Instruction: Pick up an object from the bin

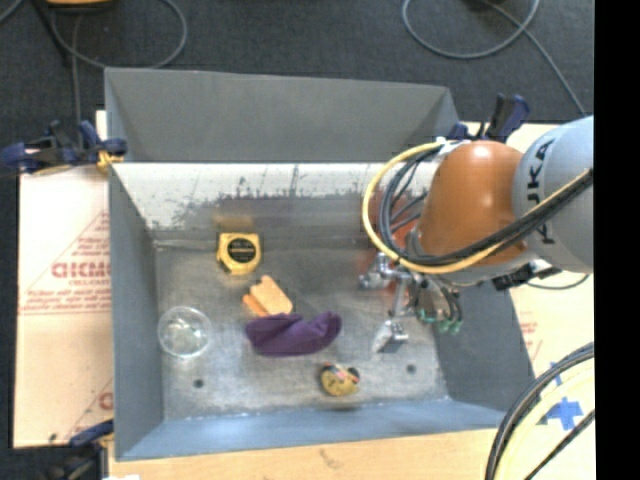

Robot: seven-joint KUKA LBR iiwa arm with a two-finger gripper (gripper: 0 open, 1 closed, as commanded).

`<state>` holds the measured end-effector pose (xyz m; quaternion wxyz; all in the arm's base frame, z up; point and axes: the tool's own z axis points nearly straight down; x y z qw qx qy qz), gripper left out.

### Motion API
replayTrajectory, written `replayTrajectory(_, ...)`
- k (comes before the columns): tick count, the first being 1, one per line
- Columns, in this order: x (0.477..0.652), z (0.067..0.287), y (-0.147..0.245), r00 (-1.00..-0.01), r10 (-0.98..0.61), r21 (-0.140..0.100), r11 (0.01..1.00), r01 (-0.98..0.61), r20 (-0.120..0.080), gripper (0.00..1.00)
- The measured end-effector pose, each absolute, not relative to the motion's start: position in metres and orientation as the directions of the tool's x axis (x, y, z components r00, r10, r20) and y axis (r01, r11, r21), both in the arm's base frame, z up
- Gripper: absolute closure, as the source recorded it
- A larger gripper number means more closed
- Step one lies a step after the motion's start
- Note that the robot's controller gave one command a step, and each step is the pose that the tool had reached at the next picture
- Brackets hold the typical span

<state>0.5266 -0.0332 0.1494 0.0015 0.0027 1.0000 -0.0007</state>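
Observation:
My gripper (383, 306) hangs over the bin floor at the right, below the orange wrist cover. Its two metal fingertips (390, 340) stand apart, so it is open with nothing between them. A purple cloth (293, 333) lies crumpled just left of the gripper, a short gap away. In front of the gripper, near the bin's front wall, sits a small yellow and pink toy (341, 380). An orange sponge-like block (267, 296) rests against the cloth's upper left edge.
A yellow tape measure (238, 251) lies near the back wall, left of centre. A clear glass cup (184, 330) stands at the left side. The arm and its cables hang over the bin's right rim.

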Motion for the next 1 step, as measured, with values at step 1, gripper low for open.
replayTrajectory(1, 0.5225, 0.1191, -0.0152, -0.998, -0.063, -0.003, 0.998, -0.063, -0.009, 0.0)
